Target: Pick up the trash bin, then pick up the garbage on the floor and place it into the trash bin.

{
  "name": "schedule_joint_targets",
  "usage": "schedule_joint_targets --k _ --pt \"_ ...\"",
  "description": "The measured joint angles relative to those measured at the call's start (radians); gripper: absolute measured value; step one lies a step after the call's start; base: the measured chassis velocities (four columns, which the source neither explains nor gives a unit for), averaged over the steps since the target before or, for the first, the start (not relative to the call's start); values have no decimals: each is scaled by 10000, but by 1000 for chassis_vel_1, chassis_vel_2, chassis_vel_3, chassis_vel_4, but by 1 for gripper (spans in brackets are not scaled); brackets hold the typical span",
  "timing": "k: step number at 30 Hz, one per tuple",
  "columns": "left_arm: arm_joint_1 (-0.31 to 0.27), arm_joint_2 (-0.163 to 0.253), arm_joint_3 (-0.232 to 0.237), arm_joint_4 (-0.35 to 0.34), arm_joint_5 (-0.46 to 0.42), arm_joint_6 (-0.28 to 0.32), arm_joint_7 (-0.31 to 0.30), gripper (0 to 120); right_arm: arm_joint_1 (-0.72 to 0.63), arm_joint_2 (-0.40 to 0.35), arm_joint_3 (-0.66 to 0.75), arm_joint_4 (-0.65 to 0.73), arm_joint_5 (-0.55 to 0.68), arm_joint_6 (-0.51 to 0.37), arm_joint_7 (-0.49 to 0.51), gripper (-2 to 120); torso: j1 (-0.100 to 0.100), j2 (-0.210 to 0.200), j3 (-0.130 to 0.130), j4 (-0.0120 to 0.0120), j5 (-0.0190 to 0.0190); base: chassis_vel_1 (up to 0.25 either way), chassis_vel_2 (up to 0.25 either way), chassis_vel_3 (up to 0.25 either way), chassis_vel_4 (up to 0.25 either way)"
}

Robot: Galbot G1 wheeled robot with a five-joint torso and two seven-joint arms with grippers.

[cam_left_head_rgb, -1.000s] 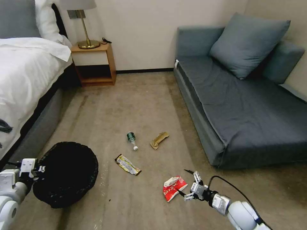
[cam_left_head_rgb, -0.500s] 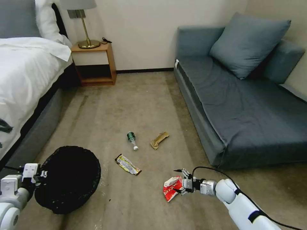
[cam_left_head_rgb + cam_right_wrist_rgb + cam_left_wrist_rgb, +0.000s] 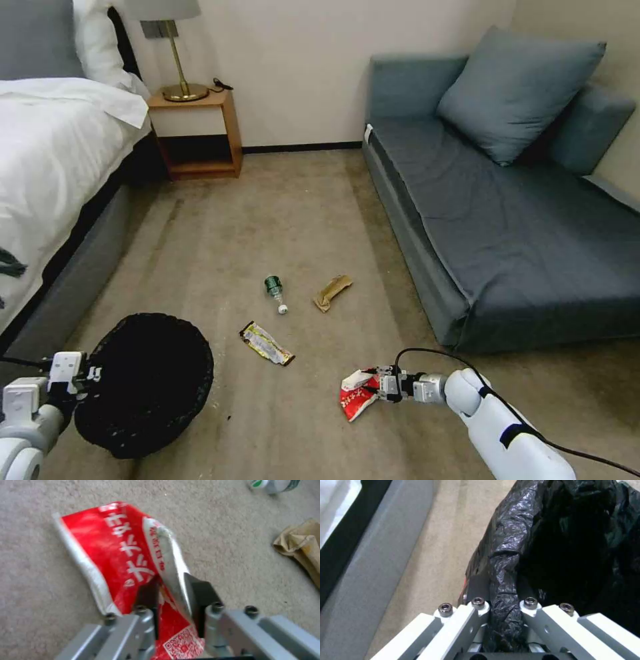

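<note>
- Head view: I see my left gripper (image 3: 90, 375) at the near left, clamped on the rim of the trash bin (image 3: 150, 383), which sits near the bed (image 3: 53, 173). My right gripper (image 3: 381, 385) at the near right is closing on the red-and-white wrapper (image 3: 357, 393) low over the floor (image 3: 300, 200). Farther off lie the yellow-and-black wrapper (image 3: 267, 343), the clear bottle (image 3: 275, 291) and the brown paper wrapper (image 3: 332, 292), each apart from the others; the sofa (image 3: 520, 220) stands at the right.
- Left wrist view: my left gripper (image 3: 504, 605) has both fingers (image 3: 530, 612) pressed on a fold of the bin's black bag (image 3: 506, 562).
- Right wrist view: my right gripper (image 3: 173, 592) is closing around a raised crease of the red-and-white wrapper (image 3: 116, 550); the brown paper wrapper (image 3: 300, 545) and the bottle (image 3: 273, 483) lie beyond.
</note>
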Motion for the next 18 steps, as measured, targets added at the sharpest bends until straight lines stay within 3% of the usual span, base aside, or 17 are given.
schedule_joint_targets --k 4,6,9,14,17,18 --pt "74 -4 -35 -25 0 -1 10 5 -46 40 44 -3 30 -2 9 10 1 0 0 0 0 0 0 0 0" --pt "195 -6 -139 -109 -27 -7 15 5 -163 -3 67 95 205 -12 16 0 1 0 0 0 0 0 0 0 0" --pt "282 -75 -213 -240 -55 -9 15 5 -359 -112 79 312 594 -83 23 0 0 0 -1 1 2 0 0 0 0" --pt "454 -327 -236 -426 -62 -37 20 5 -954 -321 360 1189 2410 -367 8 0 0 0 -1 -1 1 0 0 0 0" --pt "470 -333 -234 -426 -53 -85 20 5 -1467 -649 253 2754 4706 -1352 139 0 0 0 -1 -1 -3 0 0 0 0" --pt "470 -333 -234 -426 -53 -85 20 5 -1467 -649 253 2754 4706 -1352 139 0 0 0 -1 -1 -3 0 0 0 0"
